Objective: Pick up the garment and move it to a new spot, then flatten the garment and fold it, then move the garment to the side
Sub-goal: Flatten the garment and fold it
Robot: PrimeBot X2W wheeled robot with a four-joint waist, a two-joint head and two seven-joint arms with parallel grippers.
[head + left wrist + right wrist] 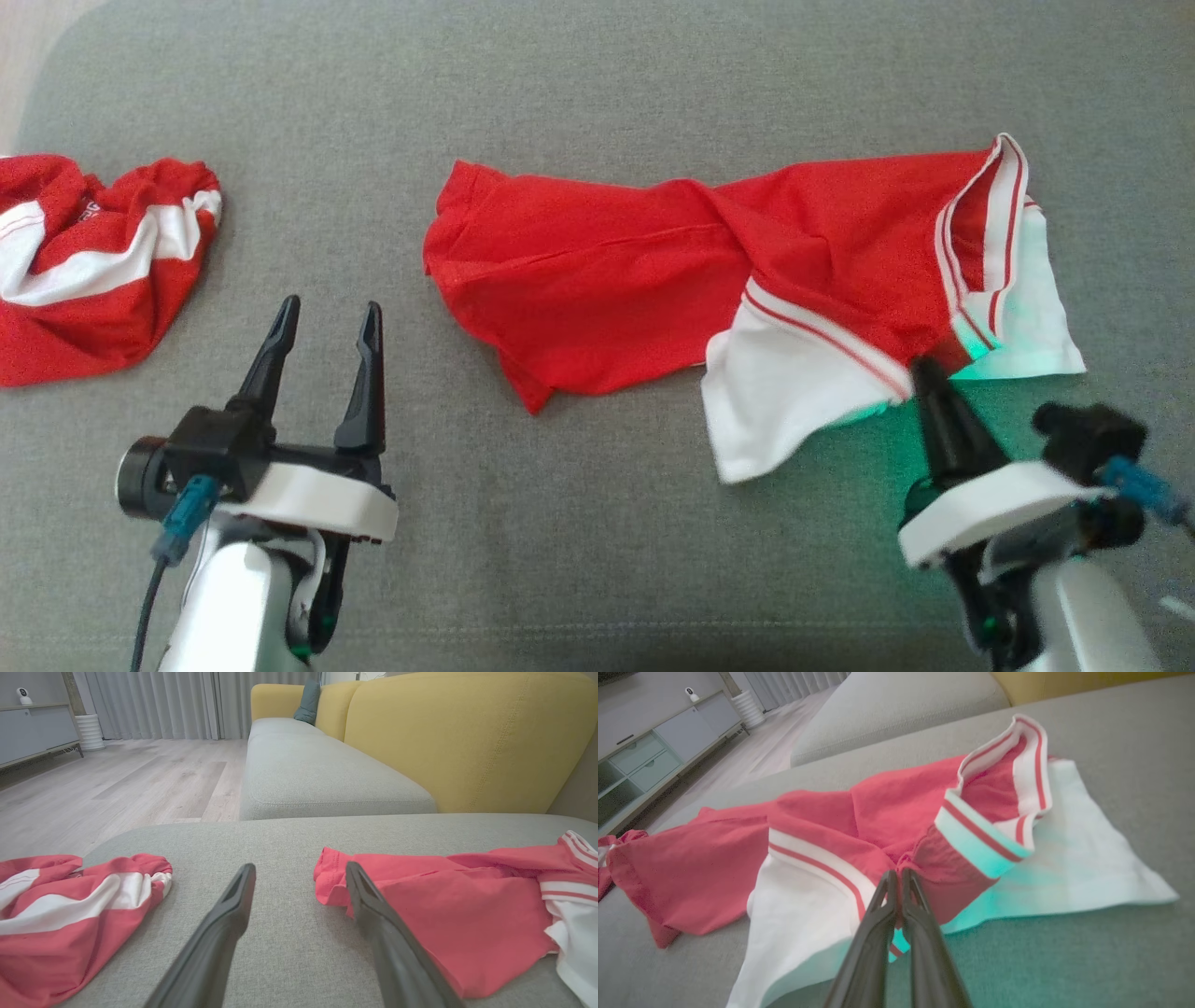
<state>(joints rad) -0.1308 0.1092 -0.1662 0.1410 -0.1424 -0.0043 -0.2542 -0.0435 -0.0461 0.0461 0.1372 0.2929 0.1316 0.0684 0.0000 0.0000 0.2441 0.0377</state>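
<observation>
Your right gripper [929, 373] is pinched tight on a small tuck of red cloth at the near edge of the red-and-white shirt [653, 271]. The fingers are together with fabric between the tips, plain in the right wrist view. The grip sits in the notch beside the near white panel [784, 392], just under the striped rib band [1001, 215]. My read: it's an edge grab, not a middle grab, so the body should trail and hang open on the lift rather than ball up.

The shirt lies on the grey sofa seat [597, 560], centre to right in the head view, with its long axis running left-right. It is twisted through the middle, red end toward your left, white cloth and band toward your right. It isn't flat: the white panel flops toward you and the band stands up off the cloth. There's a green tint on the white by the gripper, probably the gripper's own light.

Your left gripper [330, 308] is spread wide and holds nothing. It is over bare seat, apart from the shirt's red end, between that end and a second red-and-white garment [93, 261] crumpled at the far left. It's likely parked there to take the red end when needed.

Step as I judge it: grip made, lift and move not yet done. Flatten, fold and set-aside are all left. Risk: the thin pinch may slip or carry only one layer. Keep clear of the second garment.
</observation>
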